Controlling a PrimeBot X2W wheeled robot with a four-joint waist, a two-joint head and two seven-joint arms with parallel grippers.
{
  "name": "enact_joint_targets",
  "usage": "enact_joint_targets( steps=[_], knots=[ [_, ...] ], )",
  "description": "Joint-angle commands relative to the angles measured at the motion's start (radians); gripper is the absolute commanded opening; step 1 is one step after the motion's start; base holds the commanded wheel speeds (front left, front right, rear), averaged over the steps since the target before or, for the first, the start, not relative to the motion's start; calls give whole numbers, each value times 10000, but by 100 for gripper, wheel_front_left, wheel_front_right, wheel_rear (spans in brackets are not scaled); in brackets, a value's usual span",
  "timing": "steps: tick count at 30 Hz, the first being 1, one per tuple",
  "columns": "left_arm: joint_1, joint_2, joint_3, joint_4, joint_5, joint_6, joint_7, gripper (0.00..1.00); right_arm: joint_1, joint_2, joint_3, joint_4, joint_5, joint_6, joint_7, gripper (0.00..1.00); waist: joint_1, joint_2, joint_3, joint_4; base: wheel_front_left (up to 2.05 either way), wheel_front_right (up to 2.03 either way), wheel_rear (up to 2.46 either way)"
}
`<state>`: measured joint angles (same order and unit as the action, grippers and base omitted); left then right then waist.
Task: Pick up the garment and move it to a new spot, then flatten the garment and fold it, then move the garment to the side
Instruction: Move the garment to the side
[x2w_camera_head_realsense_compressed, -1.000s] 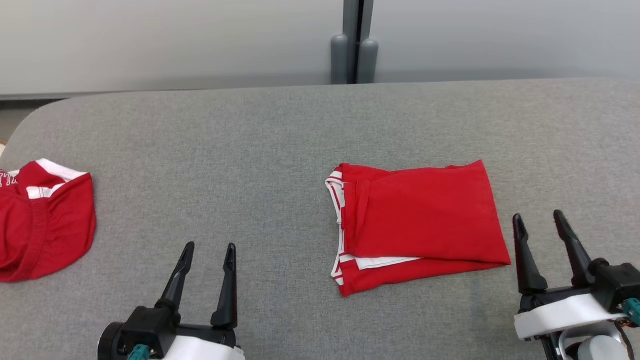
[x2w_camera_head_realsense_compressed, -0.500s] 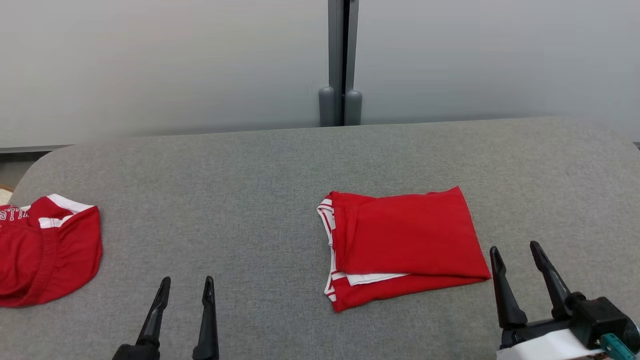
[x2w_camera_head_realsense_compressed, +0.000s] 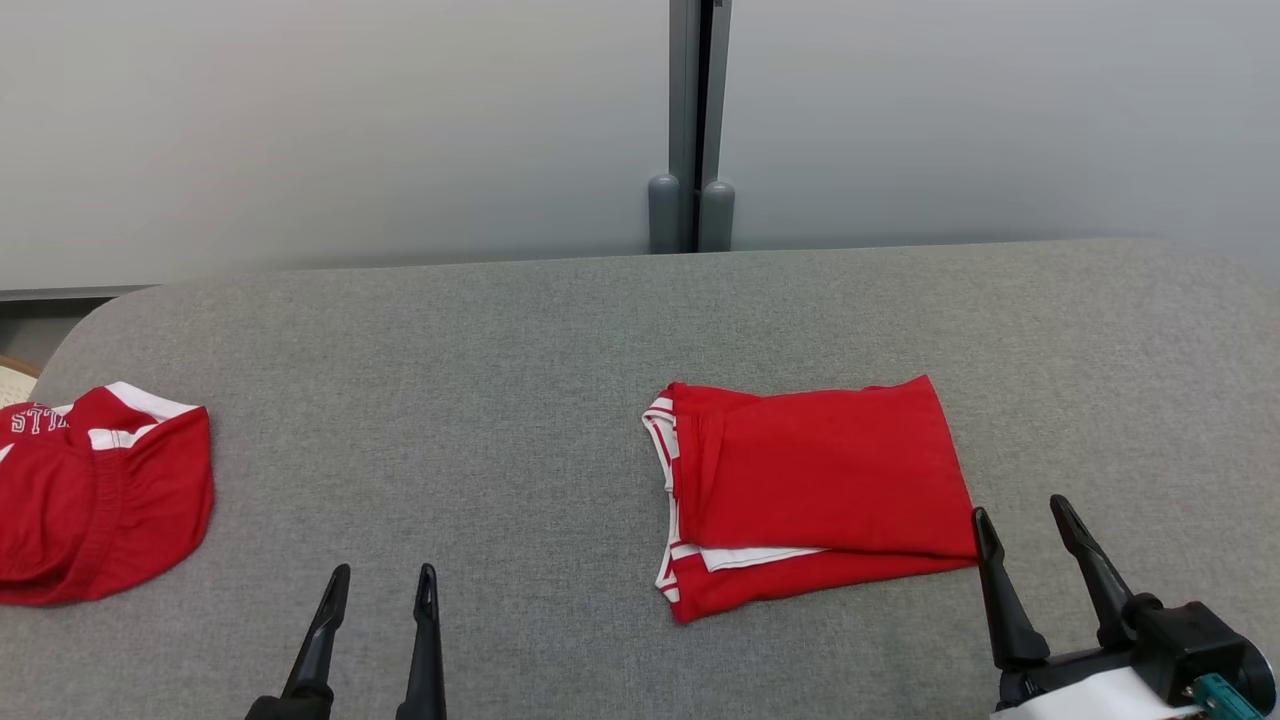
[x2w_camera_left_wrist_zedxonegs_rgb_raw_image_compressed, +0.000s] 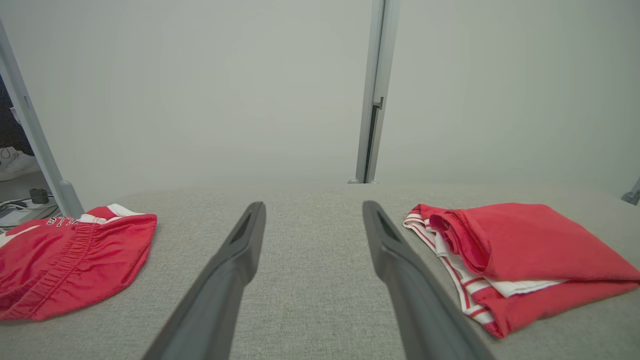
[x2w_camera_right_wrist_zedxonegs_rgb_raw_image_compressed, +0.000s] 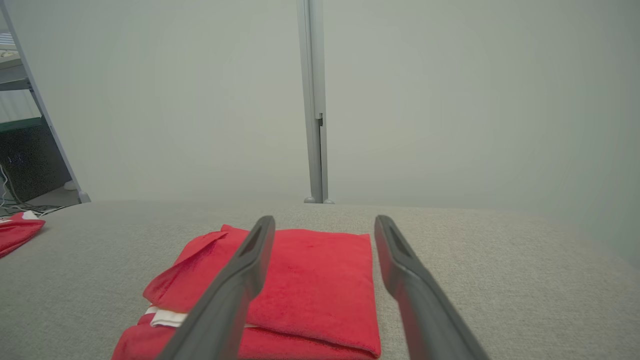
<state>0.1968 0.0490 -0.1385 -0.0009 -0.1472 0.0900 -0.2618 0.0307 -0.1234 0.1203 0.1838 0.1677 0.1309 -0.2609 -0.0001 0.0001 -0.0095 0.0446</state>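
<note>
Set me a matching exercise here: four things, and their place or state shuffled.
1 folded red garment
2 rumpled red garment
3 left gripper
4 right gripper

A open, beside the folded garment's near right corner
B table's left edge, white lettering showing
C open, over bare grey table between the garments
D right of centre, white trim on its left side

Pairs: 1-D, 2-B, 3-C, 4-A

Robot at the ready: the left gripper rises from the lower left of the head view, its two long dark fingers parted, pointing forward and holding nothing. At lower right, the right gripper is spread just as wide and is equally empty, with its fingers leaning slightly left above a black wrist housing. In both wrist views the fingers are splayed.
</note>
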Motion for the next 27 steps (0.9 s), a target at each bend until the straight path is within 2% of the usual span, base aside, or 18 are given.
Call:
enact_joint_targets(
  steps=[1,6,10,16,20,23,27],
  knots=[
    [-56,32,-1,2,87,9,-43,100,-36,-78,15,18,7,-4,-58,100,1,-1,9,3,0,0,0],
    [-213,34,-101,6,165,-33,-43,100,-279,-182,6,128,22,-4,-58,100,1,-1,175,92,0,0,0],
    [-476,31,-247,-61,172,-18,-43,100,-805,-358,86,419,459,-4,-58,100,1,-1,563,240,0,0,0],
    [-1303,31,-707,-153,324,-112,-31,100,-2601,-1568,1040,2274,3050,-4,-17,100,1,-1,1745,530,0,0,0],
    [-1723,34,-968,-115,467,-193,-32,100,-3699,-2627,1842,3142,4861,-4,1004,100,1,-1,2348,695,0,0,0],
    [-1933,32,-1063,-69,467,-178,-32,100,-4210,-3348,2520,3505,5598,-3,1886,100,1,-1,2669,765,0,0,0],
    [-2174,32,-1178,-25,438,-151,-32,100,-4608,-3726,3355,3730,6489,-3,2613,100,1,-1,2975,849,0,0,0]
  ],
)
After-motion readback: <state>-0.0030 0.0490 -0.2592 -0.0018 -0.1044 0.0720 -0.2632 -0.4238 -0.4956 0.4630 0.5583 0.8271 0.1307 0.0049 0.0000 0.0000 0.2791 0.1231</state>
